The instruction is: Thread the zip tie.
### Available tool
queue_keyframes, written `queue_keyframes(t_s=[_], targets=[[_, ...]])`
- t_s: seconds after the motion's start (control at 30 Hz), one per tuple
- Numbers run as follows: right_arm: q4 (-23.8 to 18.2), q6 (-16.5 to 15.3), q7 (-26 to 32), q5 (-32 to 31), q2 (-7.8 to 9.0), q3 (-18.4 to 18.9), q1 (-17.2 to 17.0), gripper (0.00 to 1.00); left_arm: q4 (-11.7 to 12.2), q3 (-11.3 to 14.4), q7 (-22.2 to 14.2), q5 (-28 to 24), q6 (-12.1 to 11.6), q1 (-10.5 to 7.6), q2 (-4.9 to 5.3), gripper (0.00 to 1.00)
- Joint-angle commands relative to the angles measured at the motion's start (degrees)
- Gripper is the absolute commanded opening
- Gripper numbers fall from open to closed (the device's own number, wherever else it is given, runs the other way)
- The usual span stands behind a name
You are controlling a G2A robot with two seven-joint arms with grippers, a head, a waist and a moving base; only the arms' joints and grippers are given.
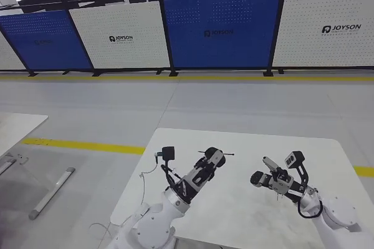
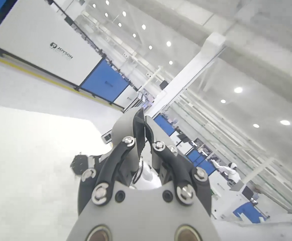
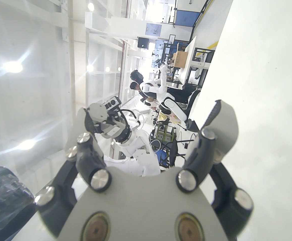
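**Top view:** L gripper (image 1: 215,155) held above the table (image 1: 249,215), its fingers clenched on the zip tie (image 1: 228,153), a thin black strip running level across the tips. R gripper (image 1: 263,171) is well apart, also above the table.
**L wrist view:** fingers (image 2: 138,126) pressed together.
**R wrist view:** fingers (image 3: 221,116) released, spread wide.

table (image 1: 268,146): white, smooth, matt | zip tie (image 1: 229,153): black plastic

Factory-like robot lab: pegboard partitions (image 1: 118,34), yellow floor line (image 1: 81,146), high lit ceiling (image 2: 236,51).
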Motion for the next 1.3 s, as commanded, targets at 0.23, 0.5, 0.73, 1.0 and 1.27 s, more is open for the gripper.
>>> queue_keyframes(t_s=[0.23, 0.5, 0.73, 1.0, 1.27], targets=[[0.0, 0.0, 0.0, 0.0, 0.0, 0.0, 0.0, 1.0, 12.23, 4.89, -0.63, 3.34, 5.97, -0.68, -0.6, 0.0], [0.0, 0.0, 0.0, 0.0, 0.0, 0.0, 0.0, 1.0, 15.95, 5.3, 0.95, 4.03, 4.95, 0.5, -0.59, 0.0], [0.0, 0.0, 0.0, 0.0, 0.0, 0.0, 0.0, 1.0, 15.97, 5.41, 1.97, 3.9, 5.59, 0.64, -0.68, 0.0], [0.0, 0.0, 0.0, 0.0, 0.0, 0.0, 0.0, 1.0, 16.24, 6.52, 3.15, 0.51, 6.9, -0.21, -1.23, 0.0], [0.0, 0.0, 0.0, 0.0, 0.0, 0.0, 0.0, 1.0, 17.06, 7.84, 4.25, -0.06, 7.75, -1.32, -1.67, 0.0]])
